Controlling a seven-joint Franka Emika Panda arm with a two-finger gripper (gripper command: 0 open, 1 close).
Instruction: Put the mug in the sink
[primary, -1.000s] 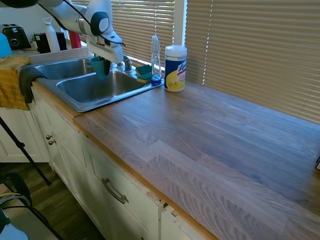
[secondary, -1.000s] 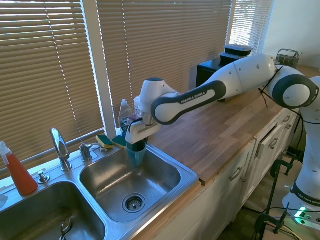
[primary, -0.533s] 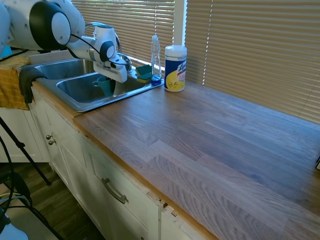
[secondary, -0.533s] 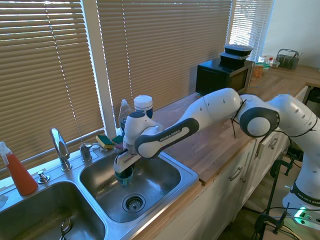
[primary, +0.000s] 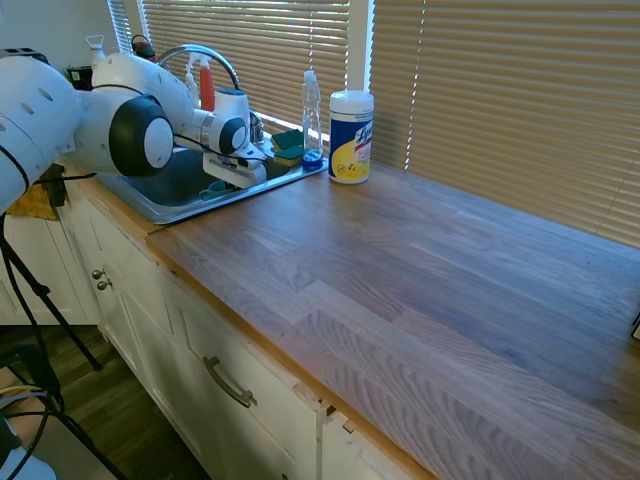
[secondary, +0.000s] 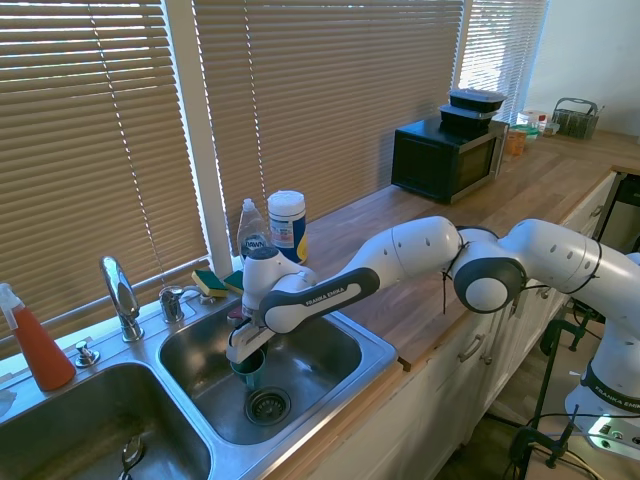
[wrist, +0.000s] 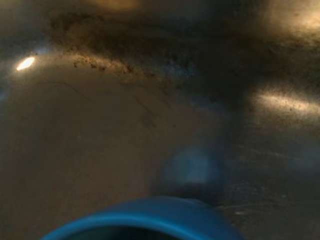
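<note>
Pincer (secondary: 246, 352) clamped on the rim of the mug (secondary: 248, 371), arm reaching down into the right basin of the sink (secondary: 372, 347) so the mug hangs upright, low over the steel floor just beside the drain (secondary: 267, 405); whether its base touches cannot be told, though gripping from above looks meant to set it down without tipping. Mug is small, teal-blue, mouth up, and in the wrist view only its blurred blue rim (wrist: 145, 220) shows against the scuffed basin floor. Further out on the surface stand a spray bottle (primary: 312, 117) and a wipes canister (primary: 351, 136), well apart from the work.
</note>
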